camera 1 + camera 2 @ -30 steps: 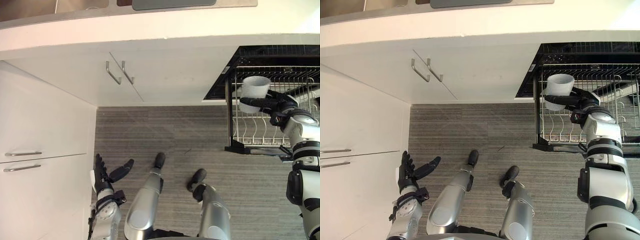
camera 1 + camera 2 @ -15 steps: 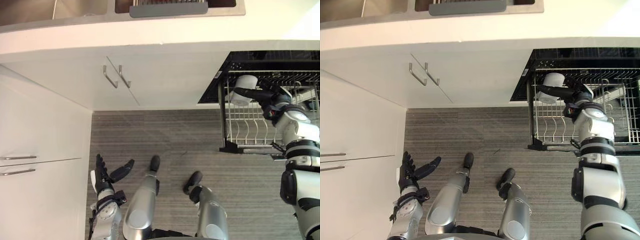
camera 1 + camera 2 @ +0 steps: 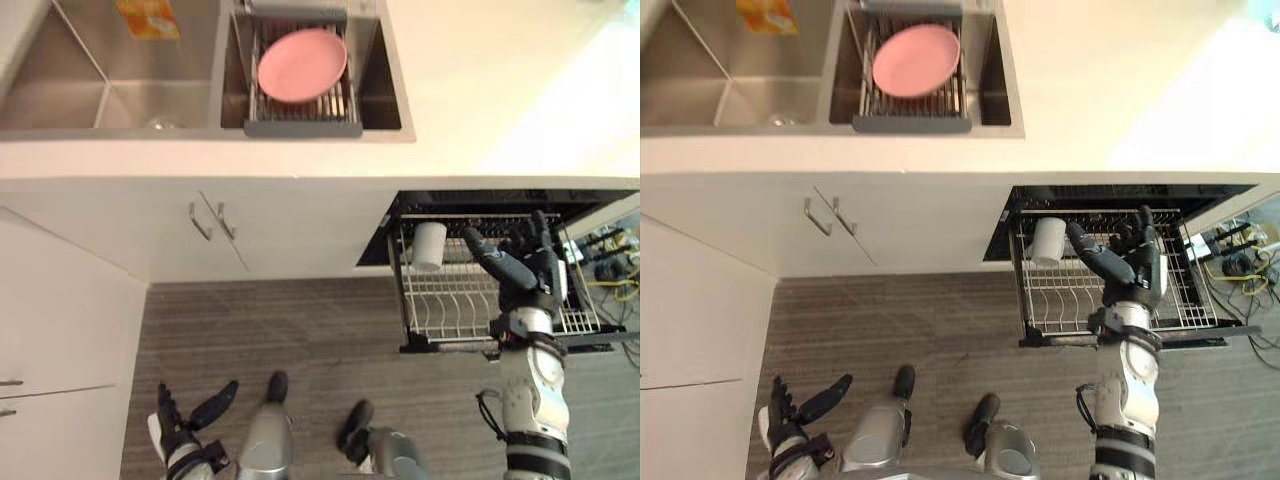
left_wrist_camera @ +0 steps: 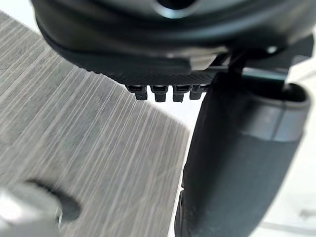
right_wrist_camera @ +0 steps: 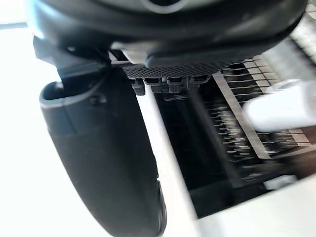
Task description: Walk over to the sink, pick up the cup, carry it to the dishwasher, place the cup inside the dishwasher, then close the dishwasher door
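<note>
The white cup [image 3: 428, 246] stands in the pulled-out wire rack [image 3: 470, 300] of the open dishwasher, at the rack's left end under the counter edge. My right hand [image 3: 520, 265] hovers over the rack just right of the cup, open, fingers spread and apart from the cup. In the right wrist view the cup [image 5: 279, 109] shows past the hand on the rack's wires. My left hand [image 3: 180, 427] hangs low by the floor at the lower left, open and holding nothing.
A steel double sink [image 3: 130, 90] is set in the white counter, with a pink plate [image 3: 303, 64] on a drying rack in its right basin. White cabinet doors with bar handles [image 3: 205, 220] stand left of the dishwasher. Grey striped floor lies below.
The right hand has let go of the cup, which now stands in the rack, and has risen. The camera has tilted up, bringing the sink into view.
</note>
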